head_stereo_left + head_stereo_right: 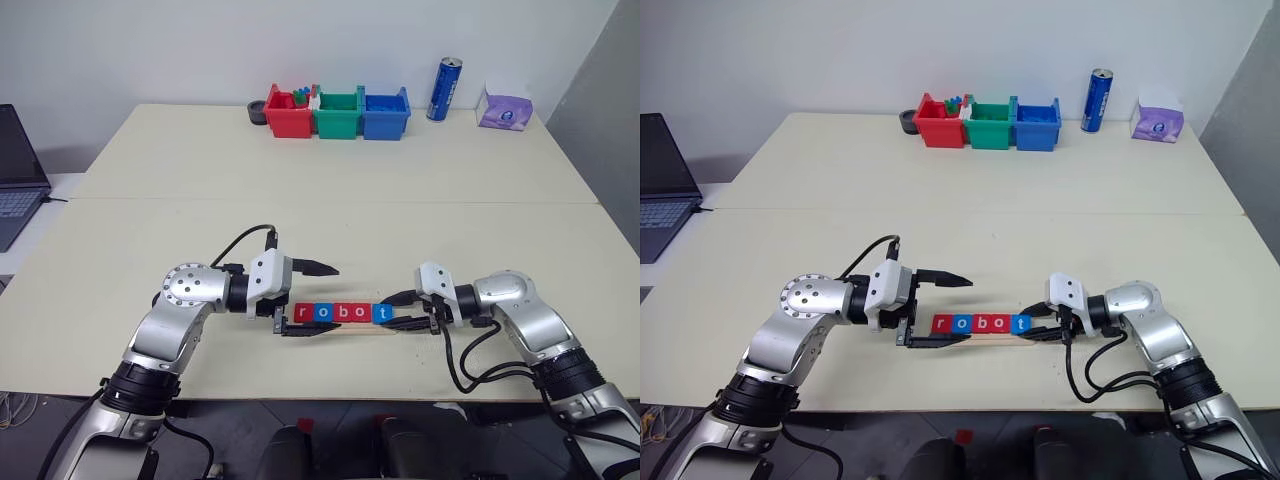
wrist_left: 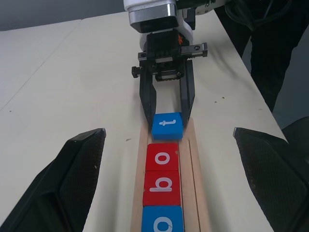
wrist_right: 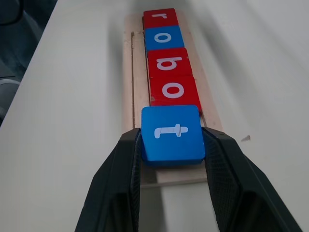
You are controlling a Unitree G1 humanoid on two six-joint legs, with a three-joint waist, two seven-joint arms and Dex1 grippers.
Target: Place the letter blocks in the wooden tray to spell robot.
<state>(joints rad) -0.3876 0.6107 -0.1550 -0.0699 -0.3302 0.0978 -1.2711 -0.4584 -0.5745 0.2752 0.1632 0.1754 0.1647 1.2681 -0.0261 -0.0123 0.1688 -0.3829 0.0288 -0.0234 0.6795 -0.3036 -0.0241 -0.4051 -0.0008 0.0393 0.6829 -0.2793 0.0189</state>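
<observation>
The wooden tray (image 1: pixel 345 329) lies near the table's front edge. In it the letter blocks read r o b o t: red r (image 1: pixel 304 313), blue o (image 1: pixel 323 313), red b (image 1: pixel 343 313), red o (image 1: pixel 362 313) and blue t (image 3: pixel 172 131). My right gripper (image 3: pixel 172 137) is shut on the t block at the tray's right end, one finger on each side of it. Whether the t rests flat in the tray is unclear. My left gripper (image 1: pixel 328 300) is open at the tray's left end, one finger behind the blocks and one in front, touching none.
Red (image 1: pixel 288 115), green (image 1: pixel 337 115) and blue (image 1: pixel 384 114) plastic bins stand at the table's far edge, with a blue can (image 1: pixel 444 89) and a purple packet (image 1: pixel 505 110) to their right. A laptop (image 1: pixel 18 170) sits off the table's left side.
</observation>
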